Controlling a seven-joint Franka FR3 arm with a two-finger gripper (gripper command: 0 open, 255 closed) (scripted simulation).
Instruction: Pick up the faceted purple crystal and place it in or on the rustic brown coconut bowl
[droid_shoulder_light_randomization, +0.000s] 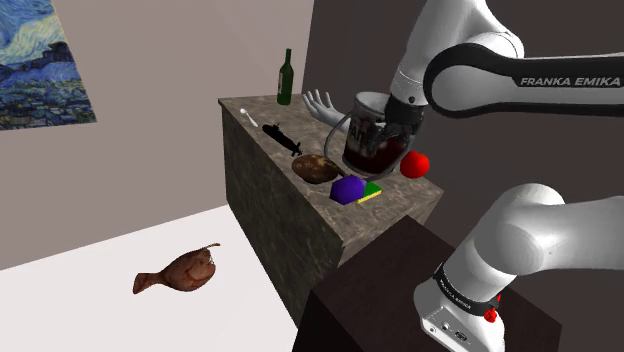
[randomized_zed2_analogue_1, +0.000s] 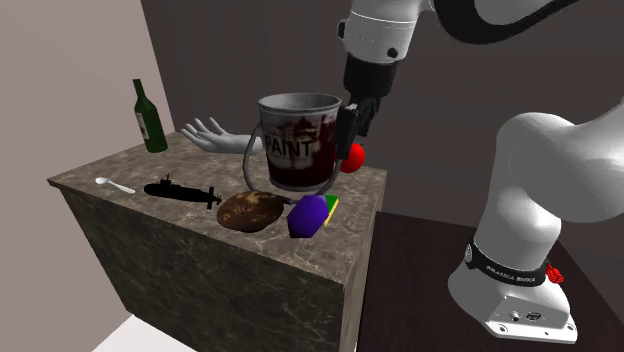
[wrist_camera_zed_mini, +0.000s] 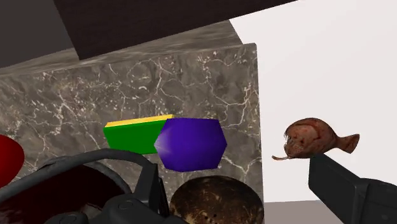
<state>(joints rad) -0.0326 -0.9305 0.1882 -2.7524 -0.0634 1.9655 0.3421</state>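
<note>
Awaiting pickup, no step done yet: purple crystal (droid_shoulder_light_randomization: 347, 189) lies untouched on counter (droid_shoulder_light_randomization: 245, 112) just beside coconut bowl (droid_shoulder_light_randomization: 316, 168), not in it; gripper (wrist_camera_zed_mini: 234, 181) hovers above bowl, fingers apart & empty; grasp, lift, placement all left.

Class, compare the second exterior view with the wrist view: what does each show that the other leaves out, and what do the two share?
Second exterior view's extras: the green bottle, white spoon, black submarine, pale hand model and the robot's white arm. Wrist view's extra: a brown fish on the white floor. Shared: the purple crystal beside the green-and-yellow block, the brown bowl, the paint bucket, the red ball and the marble counter.
</note>
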